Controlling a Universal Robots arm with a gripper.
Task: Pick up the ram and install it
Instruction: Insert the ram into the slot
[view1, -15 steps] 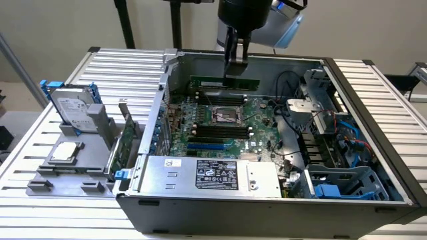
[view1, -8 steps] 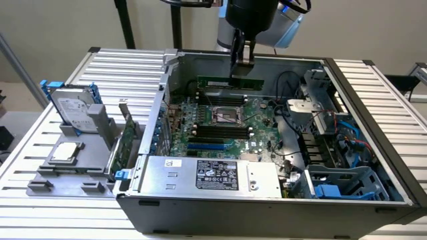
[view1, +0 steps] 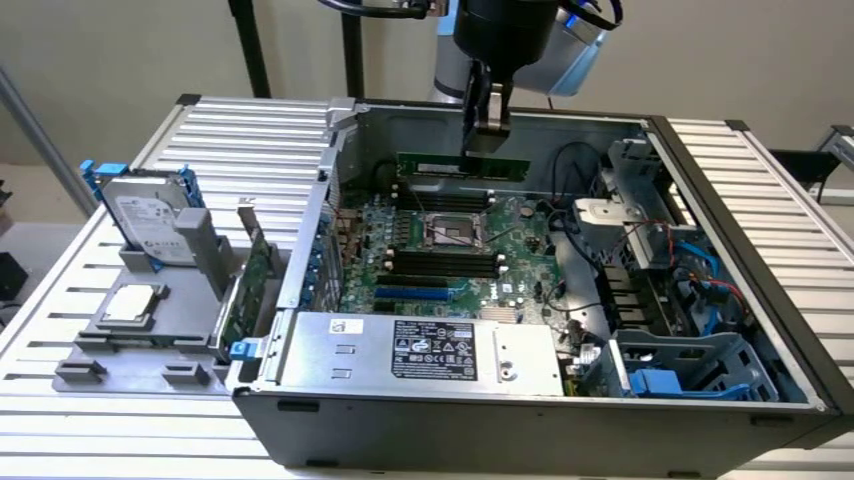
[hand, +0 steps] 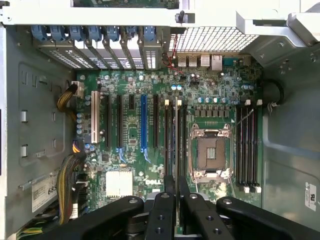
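Nearest the exterior camera, the dark front wall of an open computer case (view1: 534, 425) is seen, set on a slatted metal table (view1: 80, 420). Just behind that wall, a silver power supply (view1: 347, 350) with a printed label is mounted inside the case.

Outside the case, toward the exterior view's left, a grey fixture (view1: 100, 370) is placed on the table. A processor chip (view1: 134, 303) is laid flat on it, a green expansion card (view1: 244, 290) is stood on edge just beside the case wall, and a hard drive (view1: 147, 222) is propped upright farther back.

Beyond the power supply, the motherboard (view1: 521, 235) (hand: 130, 100) is laid flat on the case floor. The bare processor socket (view1: 454, 232) (hand: 211, 150) is seen at its middle, with black memory slots (view1: 441, 263) (hand: 247, 145) set on the near side of the socket in the exterior view.

The ram (view1: 463, 165) (hand: 176, 130) is held level above the board, on the near side of the socket. It is not seated. The gripper (view1: 485, 148) (hand: 176, 187) is clamped on the stick's upper edge near its middle, with the arm hung straight down over it. In the wrist view the stick is seen edge-on as a thin line between the two black fingers (hand: 162, 210), lined up over the slots just beside the socket.
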